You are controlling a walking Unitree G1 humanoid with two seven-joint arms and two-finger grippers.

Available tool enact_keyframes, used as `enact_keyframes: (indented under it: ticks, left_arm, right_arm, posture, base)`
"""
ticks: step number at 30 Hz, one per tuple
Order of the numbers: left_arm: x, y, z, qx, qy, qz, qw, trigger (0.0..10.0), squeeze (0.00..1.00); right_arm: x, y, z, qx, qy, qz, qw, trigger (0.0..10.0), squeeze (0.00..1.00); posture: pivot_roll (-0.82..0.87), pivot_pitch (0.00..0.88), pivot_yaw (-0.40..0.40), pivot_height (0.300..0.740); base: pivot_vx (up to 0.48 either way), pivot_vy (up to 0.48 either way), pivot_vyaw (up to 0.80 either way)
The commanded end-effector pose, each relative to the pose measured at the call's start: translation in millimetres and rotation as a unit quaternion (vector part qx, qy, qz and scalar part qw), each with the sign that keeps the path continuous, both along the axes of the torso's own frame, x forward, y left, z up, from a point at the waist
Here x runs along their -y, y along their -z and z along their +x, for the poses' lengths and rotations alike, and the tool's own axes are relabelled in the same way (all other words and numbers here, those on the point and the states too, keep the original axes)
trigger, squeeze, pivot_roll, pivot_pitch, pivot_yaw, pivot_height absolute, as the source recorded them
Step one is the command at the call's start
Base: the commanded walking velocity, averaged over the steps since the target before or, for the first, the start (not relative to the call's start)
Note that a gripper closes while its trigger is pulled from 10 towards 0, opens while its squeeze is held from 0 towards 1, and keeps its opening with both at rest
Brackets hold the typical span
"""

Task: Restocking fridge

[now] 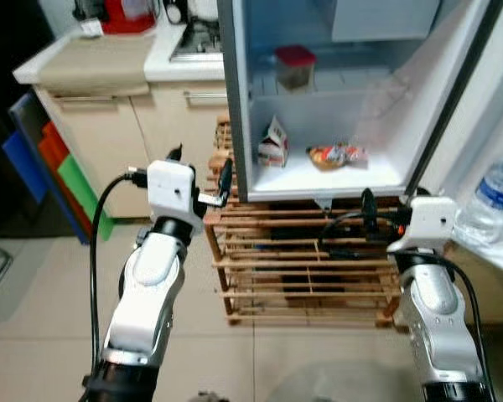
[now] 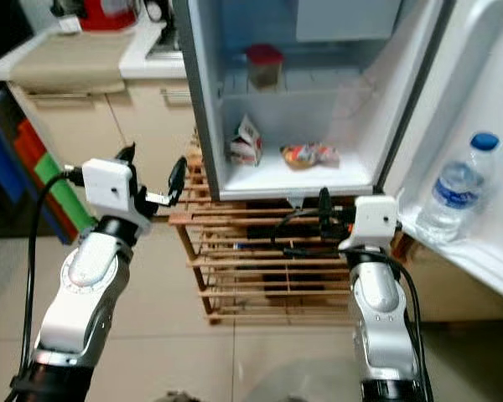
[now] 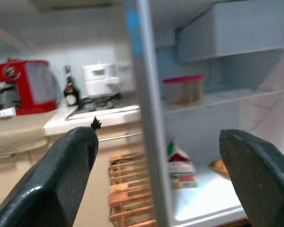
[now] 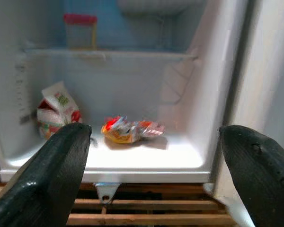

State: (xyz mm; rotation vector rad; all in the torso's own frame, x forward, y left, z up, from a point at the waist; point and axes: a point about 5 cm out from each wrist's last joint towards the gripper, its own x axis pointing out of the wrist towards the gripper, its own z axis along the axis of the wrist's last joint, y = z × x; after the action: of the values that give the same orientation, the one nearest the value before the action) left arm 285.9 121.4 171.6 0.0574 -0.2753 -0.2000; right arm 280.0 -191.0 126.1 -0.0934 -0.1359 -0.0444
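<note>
The fridge (image 1: 235,100) stands open in front of me. On its lower shelf are a small carton (image 1: 273,142) and a colourful snack packet (image 1: 337,155). A red-lidded container (image 1: 294,67) sits on the shelf above. A water bottle (image 1: 490,201) stands in the door shelf on the right. My left gripper (image 1: 201,172) is raised beside the fridge's left wall, open and holding nothing. My right gripper (image 1: 356,228) hangs open just below the fridge's front edge, also holding nothing. In the right wrist view the carton (image 4: 57,111) and the snack packet (image 4: 130,130) lie ahead between the fingers.
A wooden slatted rack (image 1: 302,276) stands under the fridge. To the left is a kitchen counter (image 1: 101,59) with a red appliance (image 1: 126,15) and a hob. Coloured boards (image 1: 67,167) lean against the cabinet. The tiled floor lies below.
</note>
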Motion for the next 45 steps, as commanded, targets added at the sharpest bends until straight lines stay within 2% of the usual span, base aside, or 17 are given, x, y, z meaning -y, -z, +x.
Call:
enact_keyframes:
  ticks: [1,6,9,12,24,27,30,32,34,36,38,39,40,41,42,43,45]
  left_arm:
    - [1.5,-3,4.3,0.006,0.003,0.013,1.000,10.0,0.00]
    - [2.3,-2,5.1,0.006,0.008,0.013,1.000,10.0,0.00]
    - [4.4,-2,3.3,0.006,0.037,0.004,0.999,10.0,0.00]
    - [6.2,-2,1.7,0.009,0.055,-0.004,0.998,10.0,0.00]
    - [9.1,2,0.0,0.003,0.058,-0.024,0.998,10.0,0.00]
    - [8.1,4,0.8,0.000,0.054,-0.025,0.998,10.0,0.00]
    - [3.9,7,3.5,-0.006,0.044,-0.025,0.999,10.0,0.00]
    - [-0.2,18,12.2,-0.044,0.036,-0.012,0.998,10.0,0.00]
    - [-7.3,34,21.8,-0.096,0.026,0.004,0.995,10.0,0.00]
    - [-13.0,51,29.4,-0.146,0.017,0.046,0.988,10.0,0.00]
    - [-14.8,55,31.2,-0.157,0.012,0.058,0.986,10.0,0.00]
    - [-16.3,58,34.2,-0.171,0.010,0.052,0.984,10.0,0.00]
    - [-15.8,61,37.4,-0.184,0.012,0.050,0.982,10.0,0.00]
    - [-15.0,62,38.0,-0.184,0.014,0.046,0.982,10.0,0.00]
    - [-15.0,62,38.0,-0.184,0.014,0.046,0.982,10.0,0.00]
    - [-14.5,62,37.9,-0.182,0.015,0.044,0.982,10.0,0.00]
    - [-7.3,71,31.2,-0.191,0.047,0.052,0.979,10.0,0.00]
  right_arm:
    - [1.8,3,-1.0,-0.004,0.007,0.001,1.000,10.0,0.00]
    - [0.3,4,-2.0,-0.005,0.005,-0.001,1.000,10.0,0.00]
    - [-0.7,5,-2.5,-0.007,0.004,-0.002,1.000,10.0,0.00]
    - [-1.8,6,-3.3,-0.008,0.003,-0.003,1.000,10.0,0.00]
    - [-1.2,9,-7.4,-0.012,0.000,-0.008,1.000,10.0,0.00]
    - [-3.1,16,-15.4,-0.035,-0.038,-0.019,0.998,10.0,0.00]
    - [-4.2,42,-32.1,-0.105,-0.092,-0.038,0.989,10.0,0.00]
    - [5.3,66,-50.1,-0.164,-0.104,-0.055,0.979,10.0,0.00]
    - [15.0,91,-67.2,-0.244,-0.105,-0.043,0.963,10.0,0.00]
    - [32.2,117,-80.6,-0.328,-0.065,-0.038,0.942,10.0,0.00]
    - [38.7,123,-84.4,-0.349,-0.046,-0.040,0.935,10.0,0.00]
    - [56.4,136,-92.1,-0.392,0.006,-0.041,0.919,10.0,0.00]
    - [82.6,150,-107.2,-0.450,0.090,-0.041,0.888,10.0,0.00]
    - [96.7,154,-115.4,-0.469,0.132,-0.040,0.872,10.0,0.00]
    - [96.7,154,-115.4,-0.469,0.132,-0.040,0.872,10.0,0.00]
    - [104.2,156,-119.9,-0.476,0.154,-0.039,0.865,10.0,0.00]
    - [139.2,153,-133.1,-0.483,0.233,-0.066,0.842,10.0,0.00]
  posture:
    - [-0.12,0.000,0.060,0.740]
    - [-0.12,0.000,0.061,0.740]
    - [-0.12,0.000,0.064,0.740]
    - [-0.12,0.000,0.066,0.740]
    - [-0.13,0.000,0.064,0.740]
    - [-0.13,0.000,0.061,0.740]
    - [-0.13,0.000,0.058,0.740]
    - [-0.13,0.000,0.053,0.740]
    - [-0.14,0.000,0.054,0.740]
    - [-0.15,0.000,0.061,0.740]
    - [-0.15,0.000,0.061,0.740]
    - [-0.16,0.000,0.065,0.740]
    - [-0.16,0.000,0.070,0.740]
    - [-0.17,0.000,0.072,0.740]
    - [-0.17,0.000,0.072,0.740]
    - [-0.17,0.000,0.074,0.740]
    - [-0.18,0.000,0.080,0.740]
  base:
    - [0.000,0.000,0.00]
    - [0.000,0.000,0.00]
    - [0.000,0.000,0.00]
    - [0.000,-0.422,0.00]
    - [0.257,-0.389,0.00]
    - [0.298,-0.371,0.00]
    - [0.085,0.000,0.00]
    - [0.000,0.000,0.00]
    - [0.000,0.000,0.00]
    - [0.000,0.000,0.00]
    - [0.000,0.000,0.00]
    - [0.000,0.000,0.00]
    - [0.000,0.000,0.00]
    - [0.000,0.000,0.00]
    - [0.000,0.000,0.00]
    - [0.000,0.000,0.00]
    - [0.000,-0.240,0.00]
